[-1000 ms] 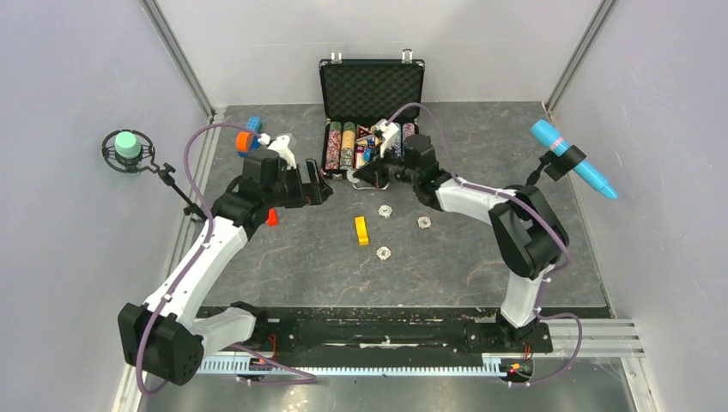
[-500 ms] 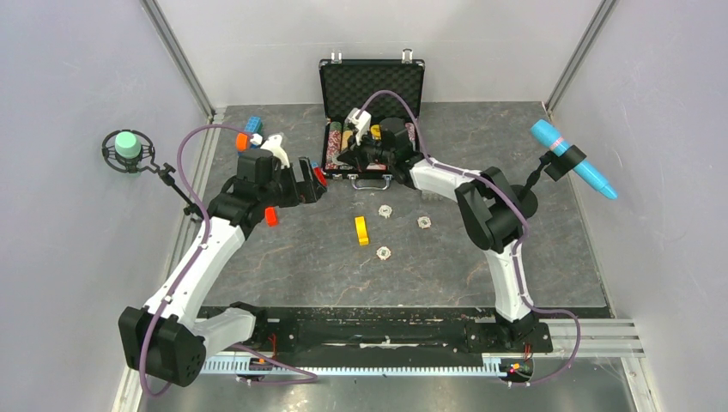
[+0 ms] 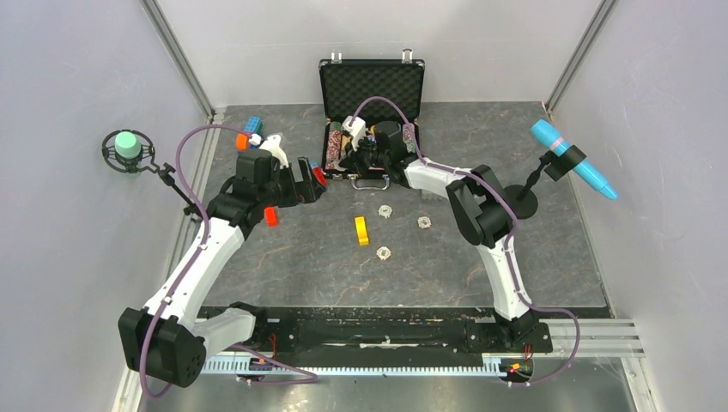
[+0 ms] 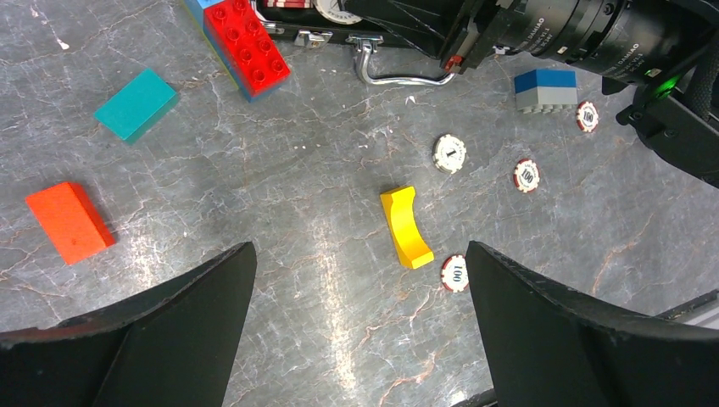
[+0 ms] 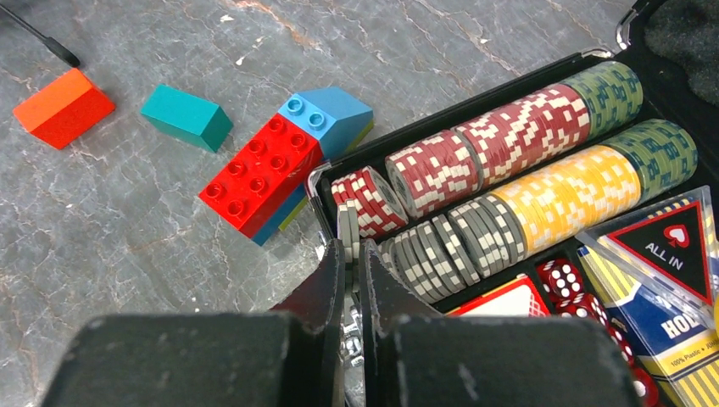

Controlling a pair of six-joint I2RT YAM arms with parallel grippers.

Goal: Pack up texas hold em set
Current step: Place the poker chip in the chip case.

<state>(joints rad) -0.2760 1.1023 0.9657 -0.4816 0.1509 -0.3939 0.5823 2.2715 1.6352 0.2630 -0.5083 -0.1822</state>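
The black briefcase (image 3: pixel 371 86) stands open at the back, grey foam in its lid, silver handle (image 4: pixel 398 75) facing me. Rows of red, yellow, green and grey chips (image 5: pixel 475 153) fill its tray. My right gripper (image 5: pixel 350 254) is shut on a grey pale-edged chip (image 5: pixel 348 233), held on edge over the case's front left corner (image 5: pixel 318 182), by the grey row. In the top view it (image 3: pixel 348 159) sits over the tray's left end. Loose chips (image 4: pixel 449 153) (image 4: pixel 526 175) (image 4: pixel 455 273) lie on the table. My left gripper (image 4: pixel 360 322) is open and empty above them, left of the case (image 3: pixel 311 182).
A yellow curved block (image 4: pixel 406 227) lies among the loose chips. A red brick on blue (image 5: pixel 263 174) touches the case's left side; teal (image 5: pixel 186 117) and orange (image 5: pixel 64 108) blocks lie further left. A blue-grey block (image 4: pixel 545 89) sits under the right arm. Dice (image 5: pixel 564 284) and cards lie in the tray.
My right gripper has moved left along the case front, from the tray's middle to its left end. My left gripper shifted slightly left and then held still.
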